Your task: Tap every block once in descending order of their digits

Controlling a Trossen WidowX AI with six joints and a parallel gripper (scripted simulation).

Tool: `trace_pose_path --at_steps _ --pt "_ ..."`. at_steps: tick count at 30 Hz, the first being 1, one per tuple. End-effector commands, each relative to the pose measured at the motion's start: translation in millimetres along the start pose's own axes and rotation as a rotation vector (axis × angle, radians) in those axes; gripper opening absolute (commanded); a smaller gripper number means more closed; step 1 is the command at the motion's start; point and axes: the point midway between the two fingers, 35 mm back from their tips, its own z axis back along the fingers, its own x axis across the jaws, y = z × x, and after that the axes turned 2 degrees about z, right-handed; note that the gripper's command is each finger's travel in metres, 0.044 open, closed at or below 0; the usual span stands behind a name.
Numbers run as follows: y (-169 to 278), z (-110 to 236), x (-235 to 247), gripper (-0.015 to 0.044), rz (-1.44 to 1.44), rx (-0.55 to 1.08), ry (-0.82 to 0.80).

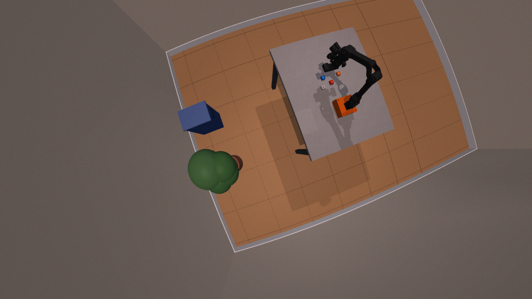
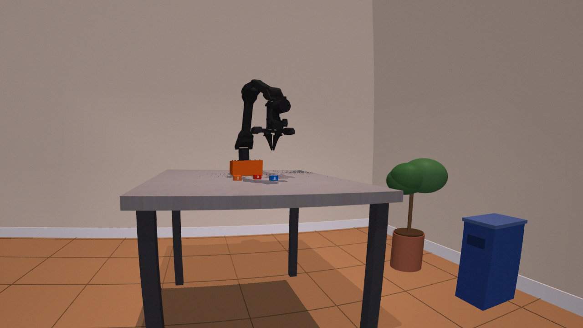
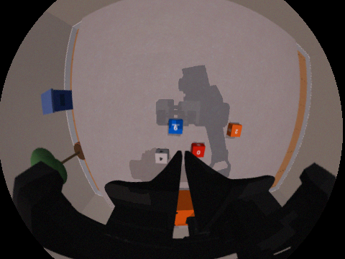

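Observation:
My gripper (image 2: 272, 149) (image 3: 182, 154) is shut, its tips nearly together with nothing between them, high above the table. A blue block (image 1: 322, 77) (image 2: 273, 177) (image 3: 175, 126) shows an underlined digit, 6 or 9, too small to settle; it lies ahead of the tips in the wrist view. A red block (image 1: 331, 82) (image 2: 257, 176) (image 3: 198, 150) shows 0, near the right fingertip in that view. An orange block (image 1: 338, 73) (image 2: 237, 177) (image 3: 234, 129) shows 2, farther right. A white block (image 1: 322, 87) (image 3: 162, 156) at left has a digit like 4. In the top view the arm hides the fingertips.
The blocks stand on the grey table (image 1: 297, 67) (image 2: 260, 199). The orange robot base (image 1: 340, 107) (image 2: 246, 167) (image 3: 185, 201) is close to the red and white blocks. A blue bin (image 1: 197, 117) (image 2: 489, 261) and a potted plant (image 1: 208, 169) (image 2: 423, 175) stand on the floor away from the table.

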Motion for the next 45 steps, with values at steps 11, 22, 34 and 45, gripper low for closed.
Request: trace_pose_path --at_steps 11,22,34,45 --pt "79 -3 48 0.002 -0.004 0.029 0.001" --pt "82 -84 47 0.002 -0.004 0.03 0.002" --pt "82 -98 47 0.002 -0.004 0.03 0.002" --pt "83 -114 47 0.002 -0.004 0.03 0.002"
